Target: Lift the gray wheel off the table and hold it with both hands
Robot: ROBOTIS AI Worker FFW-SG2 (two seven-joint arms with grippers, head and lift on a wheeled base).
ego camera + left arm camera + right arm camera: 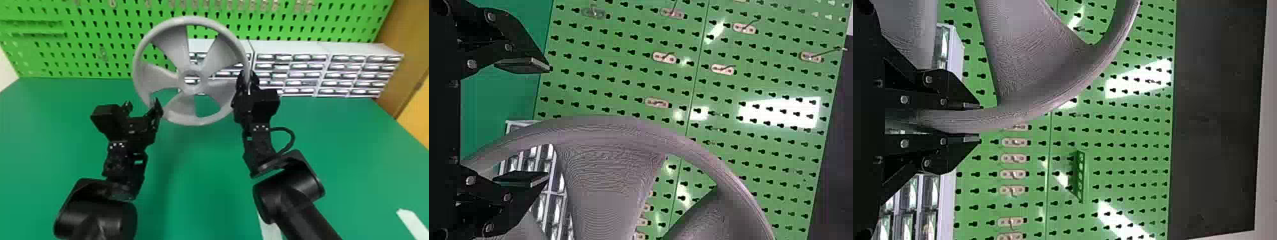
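1. The pegboard (95, 48) stands at the back, reaching from the far left across behind the wheel and on toward the right. It is green, with small hooks on it and a ledge (32, 28) at its left end.
2. The table (204, 185), also green, spreads below it and under both arms.
3. The left arm (95, 210) runs in from the bottom edge. The left gripper (142, 104) is above the table at the wheel's lower left, its fingers (524, 65) wide apart and not clamped on anything. One finger is right by the rim; whether it touches, I cannot tell.
4. The wheel (191, 20) is up off the table, roughly upright, its open face toward the head camera. It is gray, with five broad spokes around a hollow hub, and sits between the two grippers, in front of the pegboard and part of the drawers.
5. The right gripper (248, 77) is closed on the wheel's right side, with the rim pinched between its two fingers (960, 106).
6. The right arm (287, 194) runs in from the bottom edge, a cable (292, 137) looping out beside its wrist.
7. The drawers (293, 49) stand along the back of the table, behind the wheel and right gripper.
8. A brown panel (405, 48) is at the far right, and a white strip (413, 221) lies on the table's near right.
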